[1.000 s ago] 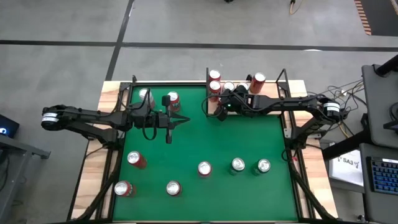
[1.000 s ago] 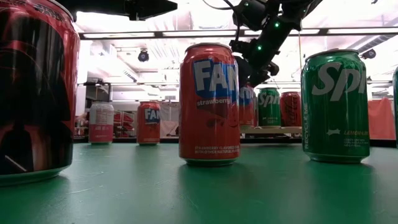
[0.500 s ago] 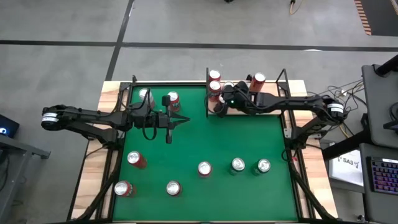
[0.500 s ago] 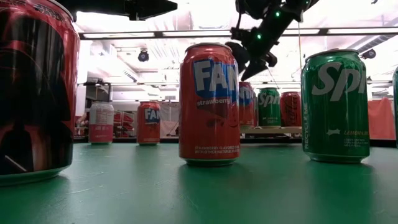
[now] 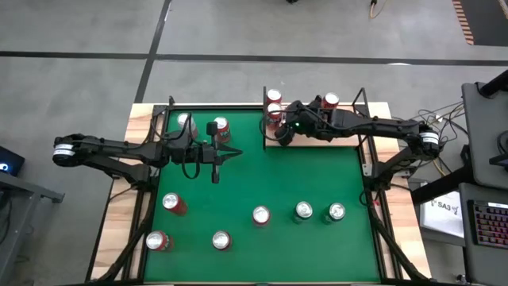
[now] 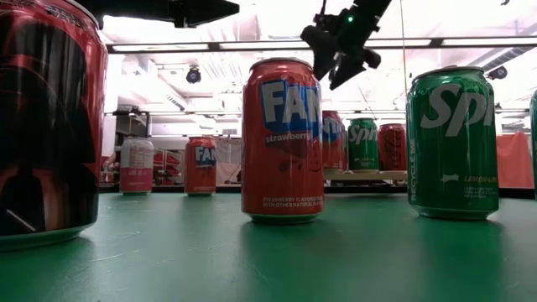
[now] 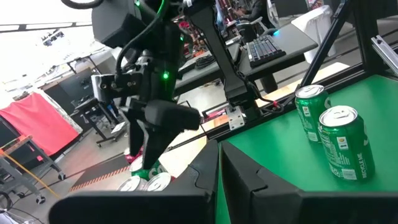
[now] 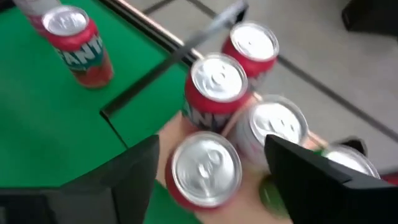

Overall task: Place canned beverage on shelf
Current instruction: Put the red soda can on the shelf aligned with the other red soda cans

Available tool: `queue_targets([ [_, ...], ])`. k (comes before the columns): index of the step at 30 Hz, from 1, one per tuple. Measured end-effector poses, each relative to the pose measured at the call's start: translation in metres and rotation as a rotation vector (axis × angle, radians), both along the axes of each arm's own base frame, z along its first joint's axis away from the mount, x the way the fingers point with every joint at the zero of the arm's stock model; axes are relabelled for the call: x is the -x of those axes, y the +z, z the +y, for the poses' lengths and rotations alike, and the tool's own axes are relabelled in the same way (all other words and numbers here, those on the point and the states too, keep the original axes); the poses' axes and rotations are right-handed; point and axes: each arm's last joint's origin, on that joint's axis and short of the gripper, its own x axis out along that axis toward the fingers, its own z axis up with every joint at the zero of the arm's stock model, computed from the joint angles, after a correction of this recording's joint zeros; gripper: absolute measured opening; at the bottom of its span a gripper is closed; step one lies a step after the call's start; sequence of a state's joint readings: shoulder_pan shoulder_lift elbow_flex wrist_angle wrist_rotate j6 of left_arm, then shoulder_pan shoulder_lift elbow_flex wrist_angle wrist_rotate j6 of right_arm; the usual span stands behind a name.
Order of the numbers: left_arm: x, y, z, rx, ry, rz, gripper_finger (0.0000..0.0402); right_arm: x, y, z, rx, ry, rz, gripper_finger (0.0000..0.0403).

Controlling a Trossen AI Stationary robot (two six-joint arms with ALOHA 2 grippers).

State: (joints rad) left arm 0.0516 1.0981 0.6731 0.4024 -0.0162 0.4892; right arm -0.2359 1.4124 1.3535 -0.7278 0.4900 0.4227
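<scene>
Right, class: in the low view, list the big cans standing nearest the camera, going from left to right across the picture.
Dark red can → Fanta strawberry can → green Sprite can.

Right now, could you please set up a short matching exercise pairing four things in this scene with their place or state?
Things:
1. left gripper
2. right gripper
3. shelf
4. two green cans

Places or states:
A. far edge of the table, holding several cans
B. raised above the shelf's cans, fingers apart, empty
C. near side of the green table, side by side
D. shut, over the table's left half

Pairs: 1-D, 2-B, 3-A, 4-C
</scene>
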Motion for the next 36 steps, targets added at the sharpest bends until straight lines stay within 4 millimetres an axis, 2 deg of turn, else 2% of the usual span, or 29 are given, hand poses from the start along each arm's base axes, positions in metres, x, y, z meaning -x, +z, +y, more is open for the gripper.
queue_targets([
  [5,0.0,0.0,0.0,0.0,0.0,0.0,0.0,0.011,0.002,0.004,-0.135,-0.073,0.049,0.018],
  [12,0.0,0.0,0.0,0.0,0.0,0.0,0.0,0.023,-0.01,0.005,-0.209,-0.147,0.14,0.0025],
  [23,0.0,0.0,0.0,0.0,0.0,0.0,0.0,0.017,-0.031,-0.011,-0.19,-0.19,0.139,0.0009],
  [36,0.0,0.0,0.0,0.0,0.0,0.001,0.0,-0.001,-0.046,-0.018,-0.161,-0.15,0.118,0.0009],
])
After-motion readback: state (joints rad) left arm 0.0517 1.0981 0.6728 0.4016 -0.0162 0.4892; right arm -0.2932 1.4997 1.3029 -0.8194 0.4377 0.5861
